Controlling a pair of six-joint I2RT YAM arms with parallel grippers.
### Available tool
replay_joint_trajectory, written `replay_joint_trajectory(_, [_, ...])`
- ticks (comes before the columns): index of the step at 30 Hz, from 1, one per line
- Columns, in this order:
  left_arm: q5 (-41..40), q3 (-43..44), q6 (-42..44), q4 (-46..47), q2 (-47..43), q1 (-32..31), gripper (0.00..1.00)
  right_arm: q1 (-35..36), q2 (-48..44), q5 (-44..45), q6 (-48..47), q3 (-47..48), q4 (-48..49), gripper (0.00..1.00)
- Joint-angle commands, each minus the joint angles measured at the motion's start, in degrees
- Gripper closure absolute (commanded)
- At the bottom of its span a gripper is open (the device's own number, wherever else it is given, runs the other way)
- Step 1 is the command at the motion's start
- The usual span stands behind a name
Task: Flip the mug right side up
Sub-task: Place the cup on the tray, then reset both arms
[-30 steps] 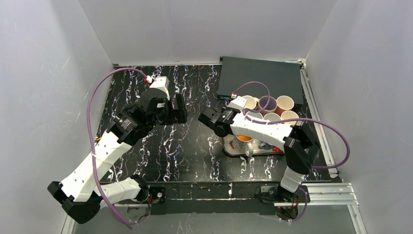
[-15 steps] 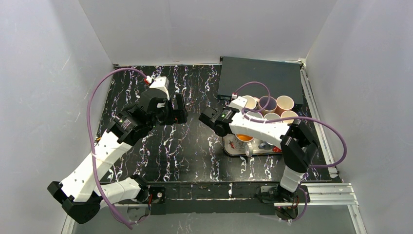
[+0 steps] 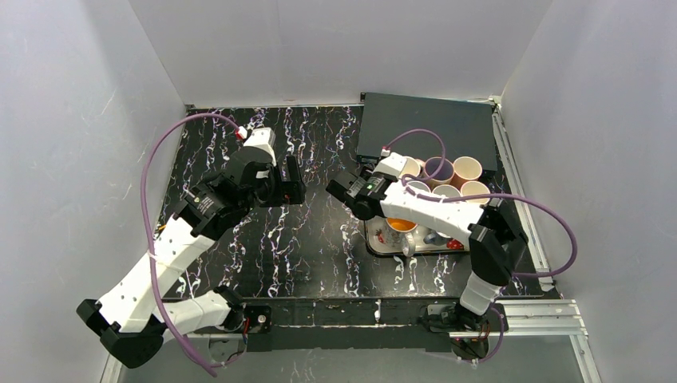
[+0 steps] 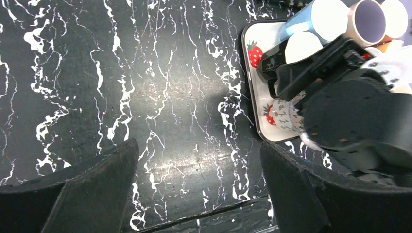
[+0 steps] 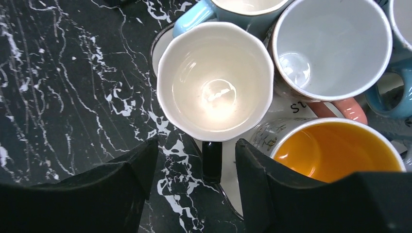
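A white mug with a black handle stands mouth up on the back-left corner of the strawberry-print tray. My right gripper hovers over it, open. Its fingers straddle the handle with a gap on each side and do not touch it. In the top view the right gripper sits left of the tray, and its arm hides the mug. My left gripper is wide open over bare table left of the tray, holding nothing.
Other upright mugs crowd the tray: one orange inside, a pale one with a pink handle and a light blue one. More cups stand on the back of the tray. A dark flat box lies at the back right.
The right gripper's jaws have opened off the mug's handle and its wrist has drawn slightly back. The left arm has barely shifted.
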Motion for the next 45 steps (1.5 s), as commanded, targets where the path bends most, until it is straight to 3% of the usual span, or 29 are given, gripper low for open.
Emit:
replay_joint_trajectory(1, [-3.24,-0.35,1.39,-1.83,-2.2,0.23,0.06,-0.09,-5.89,2.55,-1.3,2.6,1.11,0.32])
replay_joint_trajectory(7, [-4.54,0.08,2.06,-2.17,-4.12,0.24,0.06,-0.06,-10.96,6.77,-5.66,4.25,0.96,0.29])
replay_joint_trajectory(9, [-3.87,0.42,2.93,-2.2,-4.75,0.28,0.06,-0.09,-12.94,10.5,-6.45,4.38,-1.94,0.21])
replay_joint_trajectory(13, [-3.92,0.63,4.04,-2.61,-6.64,0.24,0.06,-0.07,-18.49,17.75,-18.61,3.42,-2.87,0.02])
replay_joint_trajectory(20, [-6.5,1.3,5.81,-2.73,-13.38,0.2,0.06,-0.17,-32.24,21.79,-33.68,3.27,-4.7,0.01])
replay_joint_trajectory(27, [-9.37,4.79,9.68,-6.17,-17.67,0.23,0.02,-0.15,-44.12,14.61,-50.86,6.68,0.47,0.01])
replay_joint_trajectory(34, [-12.93,9.55,10.56,-9.79,-19.25,0.22,0.02,-0.17,-47.02,15.6,-61.58,15.77,-0.29,0.01])
replay_joint_trajectory(45, [-13.81,13.09,10.8,-12.35,-22.37,0.2,0.02,-0.15,-49.86,15.94,-70.16,18.64,9.55,0.01])
